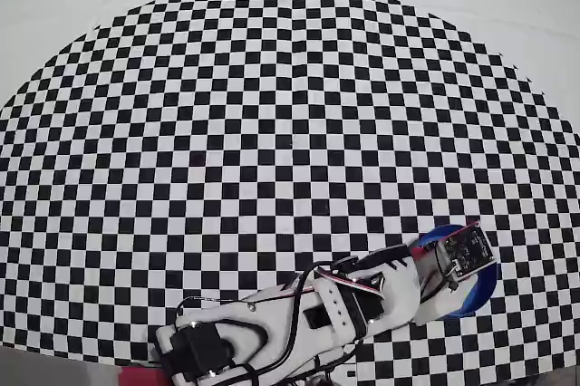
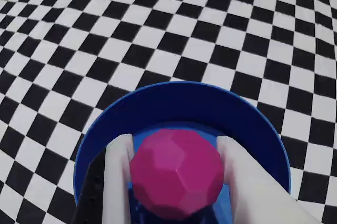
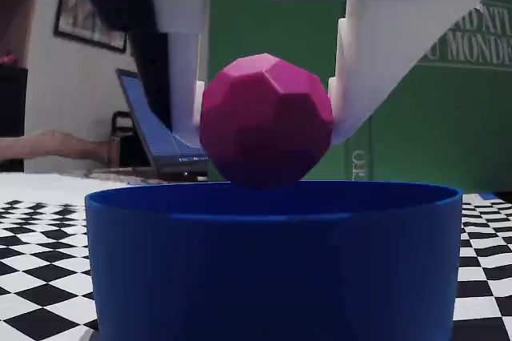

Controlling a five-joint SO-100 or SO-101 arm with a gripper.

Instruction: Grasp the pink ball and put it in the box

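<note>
Pincer [image 3: 268, 121] fingers press on either side of the pink ball [image 3: 266, 120], closed just as far as the ball's width allows, holding it clear of any surface. Seen from the fixed view, the ball hangs directly over the box [image 3: 272, 265], its underside level with or just above the blue rim; whether it dips inside I cannot tell from here. The wrist view looks down past the ball [image 2: 176, 174], with one white finger [image 2: 118, 176] at its 9 o'clock and the other at its 3 o'clock, and the blue wall of the box [image 2: 184, 103] curving round behind at 12 o'clock. The ball's surface is faceted rather than smooth.

From overhead, the arm [image 1: 299, 313] reaches across the checkered table [image 1: 272, 114] from about 7 o'clock toward 4 o'clock, and its wrist covers most of the box [image 1: 488, 288], of which only a blue crescent shows at the right. The ball is hidden under the arm in that view. A laptop [image 3: 156, 137] stands open in the background of the fixed view.
</note>
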